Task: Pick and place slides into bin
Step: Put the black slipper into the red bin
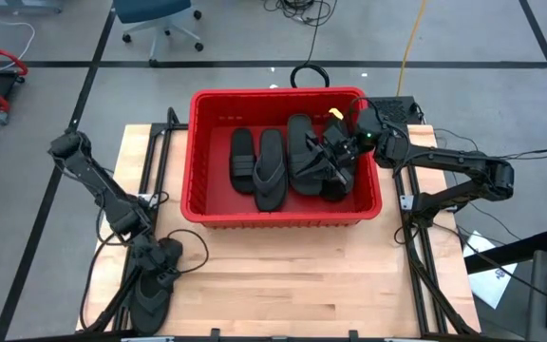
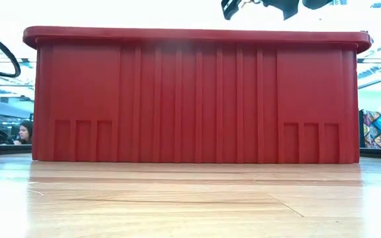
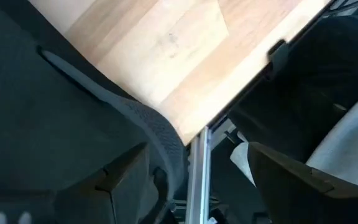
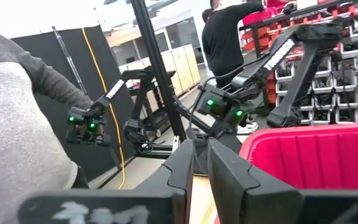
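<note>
A: One slide (image 1: 156, 277), as far as I can count, lies at the near left corner of the bench (image 1: 283, 275), partly hanging past the edge. The left tool (image 1: 152, 258) is right over them, its fingers spread wide with a sandal's edge between them but not clamped.

B: So that arm is at the picking step?

A: That is my reading: lined up for a grasp, nothing held yet. The next move calls for closing on the strap or sole firmly enough to lift, then carrying it across the bare wood to the bin (image 1: 207, 204).

B: And farther back?

A: The red bin sits mid-bench with several black sandals (image 1: 283, 157) already on its floor, roughly side by side, some overlapping toward the right wall. The right tool (image 1: 342, 142) hangs over that right end, fingers nearly together with only a thin gap, and I see nothing in them.

B: So it has nothing to drop?

A: I judge it empty; it is already clear of the rim for fetching another.
</note>
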You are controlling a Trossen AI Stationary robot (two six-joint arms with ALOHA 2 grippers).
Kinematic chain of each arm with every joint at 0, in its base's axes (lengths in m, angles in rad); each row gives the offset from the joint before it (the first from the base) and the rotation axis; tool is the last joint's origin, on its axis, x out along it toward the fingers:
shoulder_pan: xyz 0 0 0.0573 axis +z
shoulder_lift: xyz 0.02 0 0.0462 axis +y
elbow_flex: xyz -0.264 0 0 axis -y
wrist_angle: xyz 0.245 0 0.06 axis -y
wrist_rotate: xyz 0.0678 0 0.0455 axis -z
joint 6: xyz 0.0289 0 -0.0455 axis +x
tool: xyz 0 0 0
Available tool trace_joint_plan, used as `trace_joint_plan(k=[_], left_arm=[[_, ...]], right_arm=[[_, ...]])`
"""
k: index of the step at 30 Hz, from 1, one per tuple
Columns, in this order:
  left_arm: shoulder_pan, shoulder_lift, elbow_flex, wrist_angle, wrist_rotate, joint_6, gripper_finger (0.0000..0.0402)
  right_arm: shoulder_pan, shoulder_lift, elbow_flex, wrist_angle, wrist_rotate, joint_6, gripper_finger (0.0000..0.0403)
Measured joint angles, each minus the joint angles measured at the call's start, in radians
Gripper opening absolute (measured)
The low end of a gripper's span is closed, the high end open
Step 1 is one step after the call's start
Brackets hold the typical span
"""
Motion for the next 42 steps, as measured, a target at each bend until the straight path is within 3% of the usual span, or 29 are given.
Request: trace_joint_plan(k=[22,29,37,42], left_arm=[[-0.001,0.134,0.000,0.001,0.041,0.117,0.0261],[-0.001,0.134,0.000,0.002,0.083,0.142,0.0176],[-0.001,0.133,0.000,0.072,0.063,0.174,0.0016],[0.006,0.133,-0.001,0.278,0.032,0.207,0.0009]], right_arm=[[-0.027,0.000,0.000,0.000,0.003,-0.001,0.0033],[-0.027,0.000,0.000,0.000,0.004,0.000,0.0034],[-0.027,0.000,0.000,0.001,0.005,0.015,0.0034],[-0.027,0.000,0.000,0.001,0.002,0.029,0.0034]])
